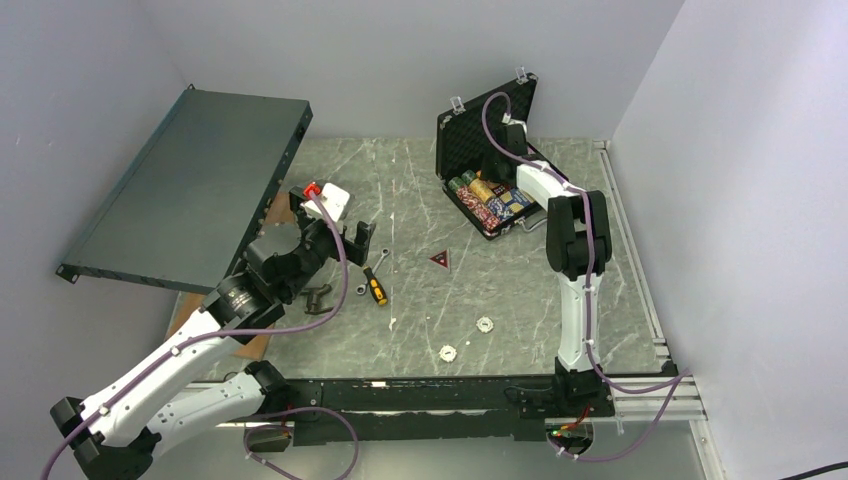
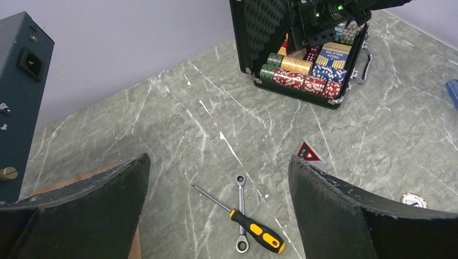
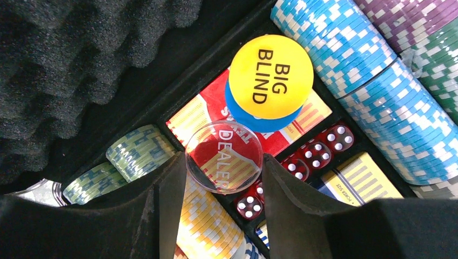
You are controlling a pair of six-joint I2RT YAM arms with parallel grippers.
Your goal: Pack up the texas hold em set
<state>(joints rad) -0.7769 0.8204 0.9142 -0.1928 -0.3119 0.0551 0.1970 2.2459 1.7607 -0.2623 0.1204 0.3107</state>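
Observation:
The black briefcase (image 1: 462, 128) of the texas hold em set stands open at the back right, with rows of coloured chips (image 2: 296, 79) inside. My right gripper (image 3: 224, 167) hangs inside the case, shut on a clear round DEALER button (image 3: 224, 157) pinched edge to edge between its fingertips. Just beyond it a yellow BIG BLIND button (image 3: 270, 75) lies on a blue button (image 3: 254, 123), over a red card deck (image 3: 192, 117) and red dice (image 3: 318, 152). My left gripper (image 2: 219, 167) hangs open above the table, nothing between its fingers.
A yellow-handled screwdriver (image 2: 258, 233) crosses a wrench (image 2: 241, 208) below my left gripper. A red triangular tag (image 1: 439, 259) and two white round pieces (image 1: 485, 324) (image 1: 447, 352) lie mid-table. A large dark panel (image 1: 190, 190) leans at the left.

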